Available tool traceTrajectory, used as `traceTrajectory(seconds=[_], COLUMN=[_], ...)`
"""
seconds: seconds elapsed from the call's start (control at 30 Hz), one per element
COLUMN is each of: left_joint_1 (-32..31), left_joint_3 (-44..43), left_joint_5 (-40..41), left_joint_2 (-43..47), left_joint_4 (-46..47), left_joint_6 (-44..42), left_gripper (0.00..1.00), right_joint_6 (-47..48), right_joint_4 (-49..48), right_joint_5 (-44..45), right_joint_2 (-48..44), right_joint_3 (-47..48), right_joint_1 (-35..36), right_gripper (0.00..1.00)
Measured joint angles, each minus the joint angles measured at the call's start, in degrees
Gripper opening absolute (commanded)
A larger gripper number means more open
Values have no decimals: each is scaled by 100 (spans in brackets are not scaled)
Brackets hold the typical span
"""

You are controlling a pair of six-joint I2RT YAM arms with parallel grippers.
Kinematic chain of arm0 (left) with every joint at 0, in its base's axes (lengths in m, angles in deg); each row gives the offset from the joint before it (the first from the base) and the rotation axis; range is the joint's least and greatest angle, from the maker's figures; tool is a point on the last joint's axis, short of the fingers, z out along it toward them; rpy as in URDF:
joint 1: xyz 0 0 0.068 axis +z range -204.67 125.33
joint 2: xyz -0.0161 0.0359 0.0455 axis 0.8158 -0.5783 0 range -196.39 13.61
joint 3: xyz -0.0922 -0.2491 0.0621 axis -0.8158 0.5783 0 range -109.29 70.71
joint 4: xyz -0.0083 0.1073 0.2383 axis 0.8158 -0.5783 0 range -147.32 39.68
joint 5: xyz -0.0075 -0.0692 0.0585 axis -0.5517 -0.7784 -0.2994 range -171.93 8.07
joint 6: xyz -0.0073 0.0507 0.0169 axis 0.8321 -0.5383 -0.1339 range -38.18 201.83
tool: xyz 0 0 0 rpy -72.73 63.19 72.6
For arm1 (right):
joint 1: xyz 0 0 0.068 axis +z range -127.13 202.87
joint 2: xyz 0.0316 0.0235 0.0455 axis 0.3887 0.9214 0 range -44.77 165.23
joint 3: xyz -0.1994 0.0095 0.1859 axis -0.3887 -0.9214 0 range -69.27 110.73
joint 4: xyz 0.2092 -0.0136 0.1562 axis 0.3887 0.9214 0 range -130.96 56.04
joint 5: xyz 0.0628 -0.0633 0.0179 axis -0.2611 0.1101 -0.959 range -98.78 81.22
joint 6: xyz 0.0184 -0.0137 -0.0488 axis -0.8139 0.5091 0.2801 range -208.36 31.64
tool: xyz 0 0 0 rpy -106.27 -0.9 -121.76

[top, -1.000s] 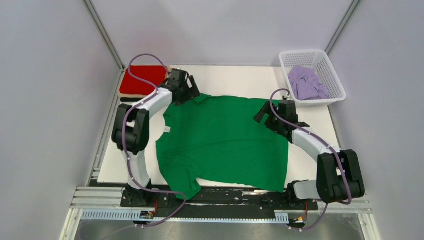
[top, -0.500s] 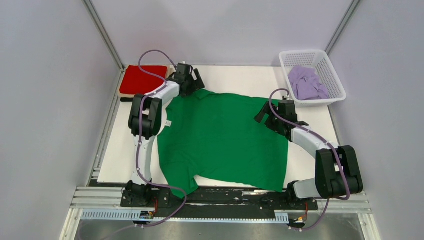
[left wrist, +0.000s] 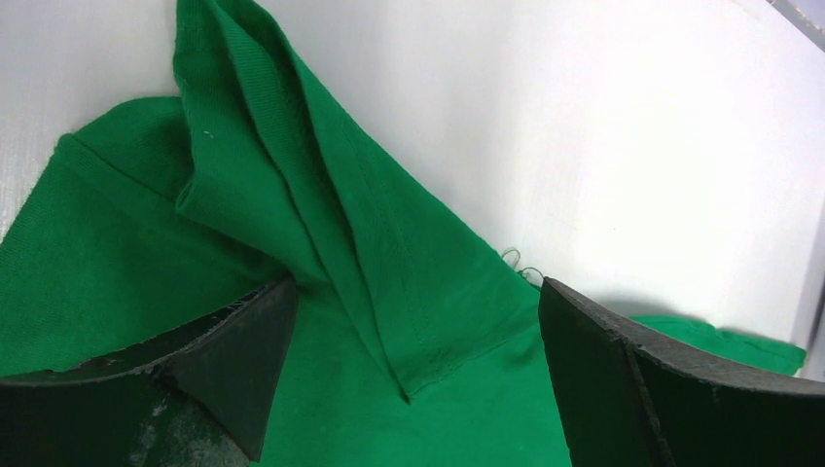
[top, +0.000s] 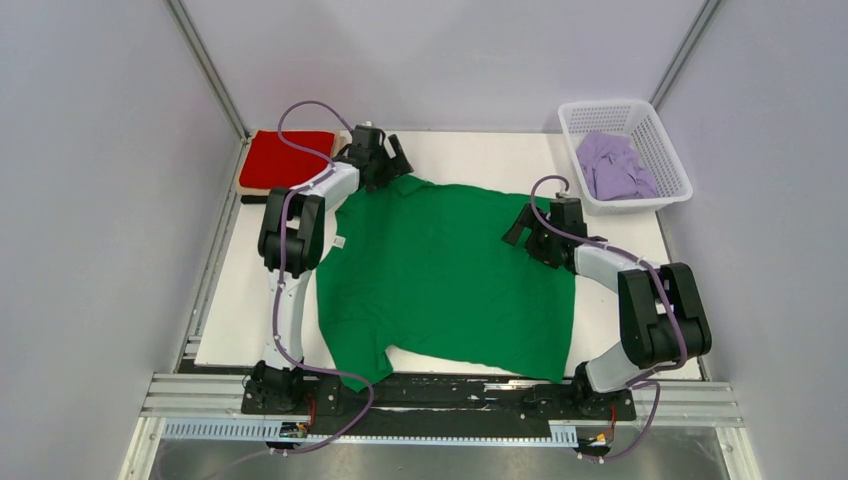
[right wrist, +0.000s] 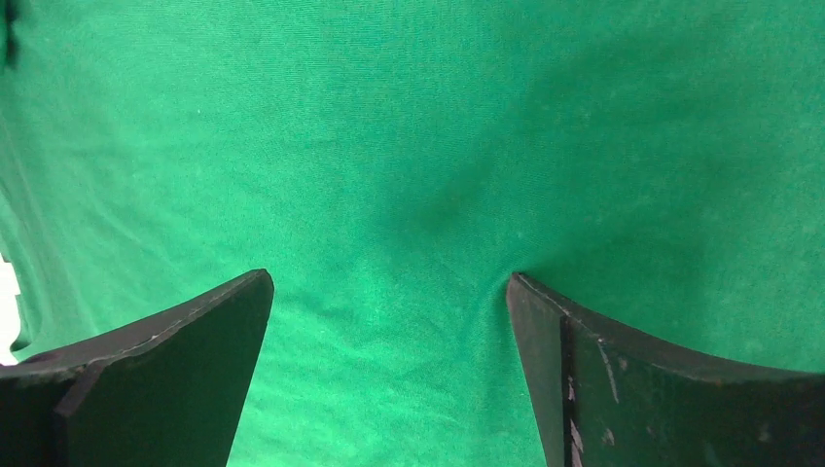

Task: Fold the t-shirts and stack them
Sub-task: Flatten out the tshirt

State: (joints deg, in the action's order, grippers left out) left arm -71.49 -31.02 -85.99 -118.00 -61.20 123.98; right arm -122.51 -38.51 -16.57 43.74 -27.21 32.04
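The bright green t-shirt [top: 445,275] lies spread flat on the white table, its white neck tag [top: 340,241] on the left. My left gripper [top: 392,168] is open over the far left sleeve. In the left wrist view that bunched sleeve [left wrist: 321,224] lies between the spread fingers of the left gripper [left wrist: 418,321], ungripped. My right gripper [top: 522,228] is open, its tips down on the shirt's far right part. The right wrist view shows the right gripper [right wrist: 389,292] over flat green cloth [right wrist: 418,146]. A folded red shirt [top: 285,158] lies far left. A lilac shirt [top: 612,165] sits in the basket.
The white lattice basket [top: 672,160] stands at the far right corner, partly off the table board. Grey walls close in left, right and behind. The metal rail [top: 440,405] with both arm bases runs along the near edge, just below the shirt's near side.
The left arm swung farther back and right and now hovers at the far sleeve. The right gripper lowered slightly to the shirt. Both stayed open.
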Motion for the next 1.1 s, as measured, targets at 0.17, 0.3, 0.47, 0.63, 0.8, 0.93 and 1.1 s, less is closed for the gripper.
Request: traceTrajectory(seconds=[0.17,0.3,0.47,0.63,0.8,0.93,1.1], left_joint_1=[0,0,-2,-2,-2,-2,-2], left_joint_3=[0,0,13,170,173,173,160], left_joint_5=[-68,-90,-74,-15,0,-7,-37], left_joint_2=[0,0,17,219,350,365,356], left_joint_4=[2,0,-15,-83,-83,-61,-61], left_joint_6=[20,42,42,39,42,48,85], left_gripper=[100,100,100,100,100,100,100], right_joint_6=[0,2,2,-35,-107,-133,-133], right_joint_4=[-92,-127,-138,-63,160,177,179], right_joint_5=[-22,-22,-2,144,299,326,326], right_joint_2=[66,101,136,111,24,22,20], right_joint_3=[31,44,79,85,83,85,83], right_joint_1=[0,0,0,7,7,4,4], right_gripper=[100,100,100,100,100,100,100])
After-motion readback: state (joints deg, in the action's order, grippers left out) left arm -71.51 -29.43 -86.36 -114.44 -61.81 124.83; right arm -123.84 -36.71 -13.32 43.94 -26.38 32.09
